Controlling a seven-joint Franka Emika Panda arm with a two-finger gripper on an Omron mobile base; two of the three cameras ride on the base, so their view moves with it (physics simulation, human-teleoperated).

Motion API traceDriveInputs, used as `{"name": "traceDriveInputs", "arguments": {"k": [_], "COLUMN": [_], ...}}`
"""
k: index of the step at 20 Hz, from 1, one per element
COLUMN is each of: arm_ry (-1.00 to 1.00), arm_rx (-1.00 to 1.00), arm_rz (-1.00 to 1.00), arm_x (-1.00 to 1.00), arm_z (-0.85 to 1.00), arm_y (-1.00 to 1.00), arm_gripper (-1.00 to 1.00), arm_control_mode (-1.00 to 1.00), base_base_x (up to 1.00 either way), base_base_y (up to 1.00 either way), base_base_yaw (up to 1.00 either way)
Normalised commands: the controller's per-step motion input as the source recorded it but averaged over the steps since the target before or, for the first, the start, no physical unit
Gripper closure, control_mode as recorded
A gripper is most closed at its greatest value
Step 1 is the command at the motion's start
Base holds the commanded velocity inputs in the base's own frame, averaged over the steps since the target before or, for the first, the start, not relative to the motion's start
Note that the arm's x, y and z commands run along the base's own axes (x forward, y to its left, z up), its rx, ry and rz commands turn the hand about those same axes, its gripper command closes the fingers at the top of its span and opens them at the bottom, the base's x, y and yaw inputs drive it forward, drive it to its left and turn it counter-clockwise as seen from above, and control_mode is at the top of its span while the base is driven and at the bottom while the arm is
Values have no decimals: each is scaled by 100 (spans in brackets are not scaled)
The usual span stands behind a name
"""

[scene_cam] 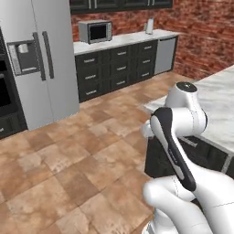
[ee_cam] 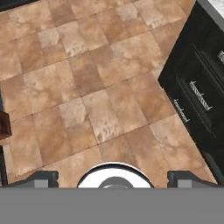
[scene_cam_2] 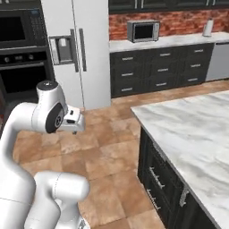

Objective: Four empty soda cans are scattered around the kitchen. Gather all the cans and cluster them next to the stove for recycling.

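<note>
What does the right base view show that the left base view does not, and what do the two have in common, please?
Right base view alone: a clear view of the black wall oven with a built-in microwave above it.

Left base view alone: a broad sweep of tiled floor and the brick side wall.

Both: the fridge, the grey countertop microwave, the dark base cabinets, the marble island top with its dark drawers and the white arm.

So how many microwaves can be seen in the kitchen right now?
2. One microwave sits on the back counter against the brick wall, to the right of the fridge. The built-in dark units left of the fridge are a microwave above an oven, though they are partly cut off.
</note>
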Motion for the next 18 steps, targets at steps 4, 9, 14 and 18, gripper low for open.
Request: {"name": "traceDriveInputs", "arguments": {"k": [4,9,14,18], "arm_ry": [0,0,0,0], "arm_rx": [0,0,0,0], "arm_rz": [0,0,0,0], "arm_x": [0,0,0,0], "arm_z": [0,0,0,0], "arm_y": [0,0,0,0], "arm_gripper": [-100,-100,-100,-100], "arm_control_mode": [100,100,100,100], "base_base_x": [100,100,100,100], "base_base_y": [81,23,29,36], "base_base_yaw": [22,1,0,-5]}}
